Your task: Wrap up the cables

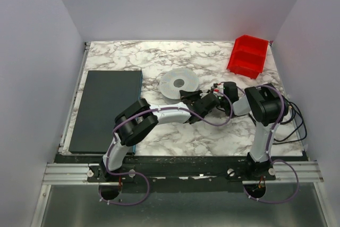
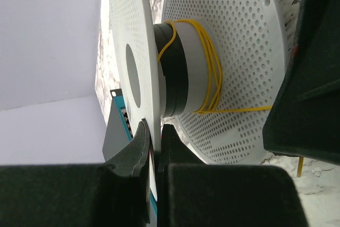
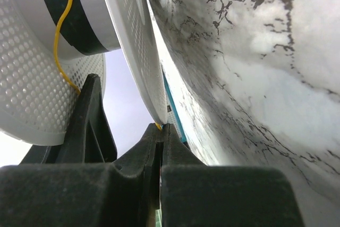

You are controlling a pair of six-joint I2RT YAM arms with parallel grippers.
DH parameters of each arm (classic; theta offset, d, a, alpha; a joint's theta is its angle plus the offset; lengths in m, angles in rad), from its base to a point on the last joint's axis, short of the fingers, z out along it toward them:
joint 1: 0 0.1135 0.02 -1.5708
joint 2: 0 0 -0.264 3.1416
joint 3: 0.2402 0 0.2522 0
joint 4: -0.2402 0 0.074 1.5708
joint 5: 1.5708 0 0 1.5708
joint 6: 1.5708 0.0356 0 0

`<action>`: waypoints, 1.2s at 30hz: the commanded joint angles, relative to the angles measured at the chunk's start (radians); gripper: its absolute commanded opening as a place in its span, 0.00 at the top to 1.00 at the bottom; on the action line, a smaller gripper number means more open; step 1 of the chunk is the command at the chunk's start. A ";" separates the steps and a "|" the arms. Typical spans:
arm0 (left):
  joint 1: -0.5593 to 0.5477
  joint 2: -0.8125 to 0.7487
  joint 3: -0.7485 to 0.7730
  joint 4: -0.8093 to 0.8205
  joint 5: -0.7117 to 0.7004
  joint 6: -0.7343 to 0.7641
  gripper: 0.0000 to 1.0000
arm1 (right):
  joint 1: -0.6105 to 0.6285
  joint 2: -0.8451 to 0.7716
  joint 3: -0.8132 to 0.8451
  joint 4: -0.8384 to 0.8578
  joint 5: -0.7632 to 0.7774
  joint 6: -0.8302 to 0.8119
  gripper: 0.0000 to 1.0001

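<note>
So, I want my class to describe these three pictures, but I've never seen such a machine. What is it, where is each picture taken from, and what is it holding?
This is a robot: a left arm and a right arm bolted to the near edge of a marble table. The overhead view looks down on both; the other two come from a camera on each wrist, looking forward. On the table lie a dark mat and a red bin. The left end effector is closed on the rim of a white perforated spool. A thin yellow cable is wound round the spool's hub, and the right end effector, closed, seems to pinch its loose end.
</note>
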State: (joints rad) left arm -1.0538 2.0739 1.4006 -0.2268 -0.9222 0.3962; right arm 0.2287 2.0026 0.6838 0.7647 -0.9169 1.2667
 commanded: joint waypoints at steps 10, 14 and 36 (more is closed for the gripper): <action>0.022 0.026 -0.088 -0.100 0.310 -0.224 1.00 | -0.024 0.046 -0.066 0.222 -0.047 0.288 0.99; 0.020 0.038 -0.079 -0.112 0.288 -0.231 1.00 | -0.023 0.025 -0.054 0.170 -0.036 0.288 0.99; 0.011 -0.009 -0.115 -0.074 0.335 -0.289 1.00 | -0.025 -0.022 0.119 -0.192 0.211 0.146 0.91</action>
State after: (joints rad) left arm -1.0515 2.0251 1.3575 -0.1944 -0.9089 0.3222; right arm 0.2100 1.9522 0.7765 0.6746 -0.8043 1.4445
